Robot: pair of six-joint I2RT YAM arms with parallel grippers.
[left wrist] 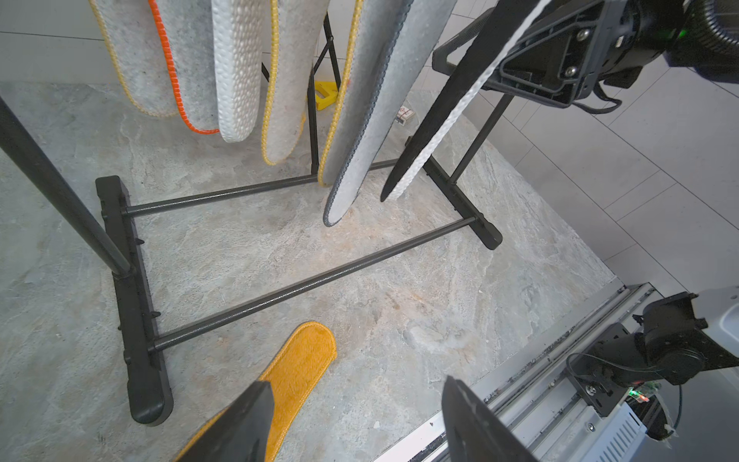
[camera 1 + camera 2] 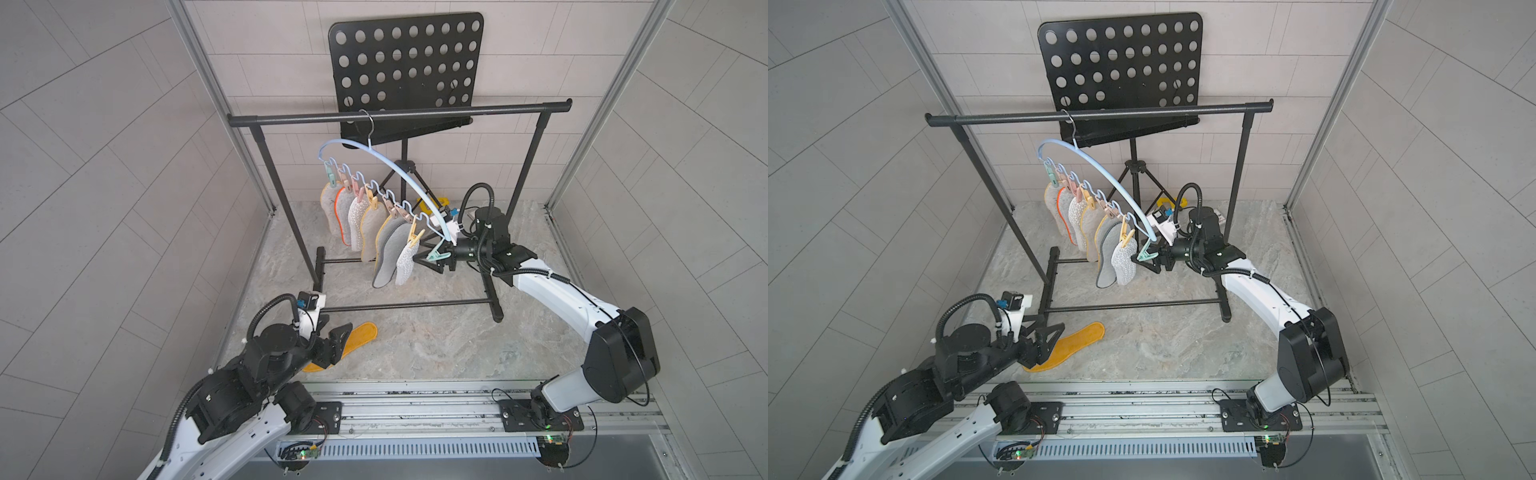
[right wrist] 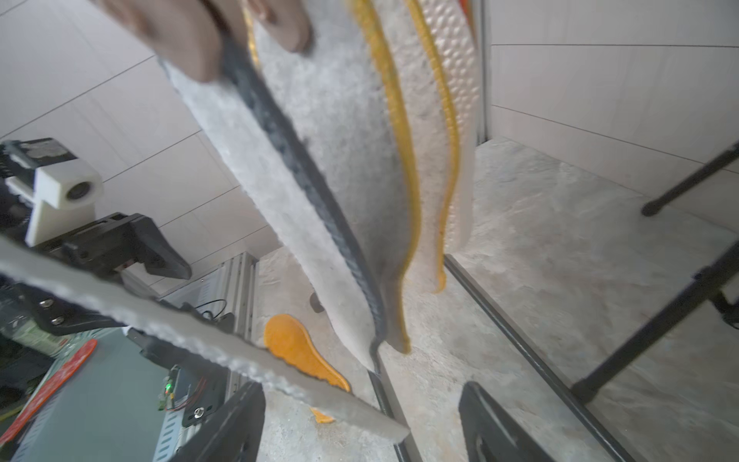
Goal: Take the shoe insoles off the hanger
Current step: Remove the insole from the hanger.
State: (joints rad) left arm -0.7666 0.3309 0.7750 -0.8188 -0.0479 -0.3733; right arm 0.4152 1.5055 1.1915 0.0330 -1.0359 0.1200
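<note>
The pale blue hanger (image 2: pixel 353 142) hangs by its wire hook from the black rack (image 2: pixel 399 112). Several shoe insoles (image 2: pixel 386 249) hang from its clips in a row, with grey, white, yellow-edged and orange-edged ones among them. A mustard-yellow insole (image 2: pixel 357 336) (image 1: pixel 304 360) lies flat on the floor. My left gripper (image 2: pixel 336 340) (image 1: pixel 356 382) hovers open just over its heel end. At the hanger's low end my right gripper (image 2: pixel 426 257) (image 3: pixel 362 390) is open, its jaws at the mint clip (image 2: pixel 435 254). The last insole (image 2: pixel 406 264) hangs beside it, and its edge crosses between the fingers in the right wrist view.
A black perforated music stand (image 2: pixel 407 62) stands behind the rack on a tripod. A small yellow object (image 2: pixel 432 203) lies on the floor at the back. The rack's base bars (image 1: pixel 312 284) run across the stone-patterned floor. A metal rail (image 2: pixel 415 399) borders the front.
</note>
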